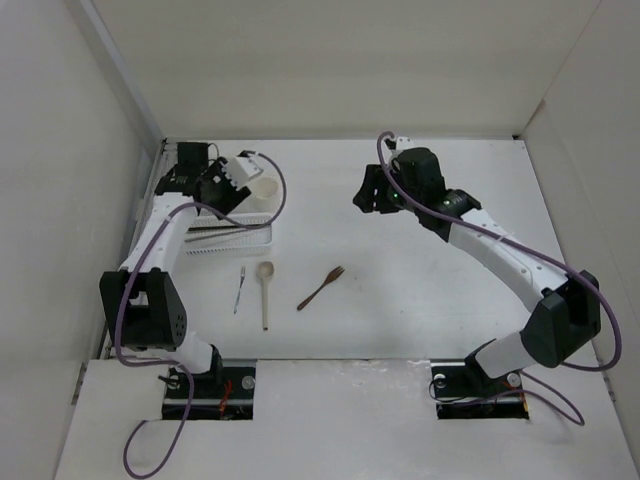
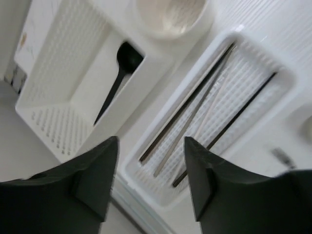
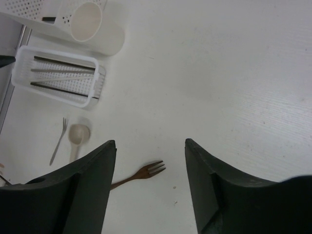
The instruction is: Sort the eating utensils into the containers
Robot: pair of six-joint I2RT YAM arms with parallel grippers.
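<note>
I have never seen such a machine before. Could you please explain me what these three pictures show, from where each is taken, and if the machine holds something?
These are two robot arms fixed at the near edge of a white table. One picture looks down from above; the other two come from cameras on each wrist, so the dark shapes at their bottom are fingers.

The left gripper hangs open over a ribbed tray holding chopsticks. Beside it, a box contains a dark spoon, and a round cup stands nearby.

The right gripper is open and empty above the table. A metal fork, a pale spoon and a brown fork lie loose.
</note>
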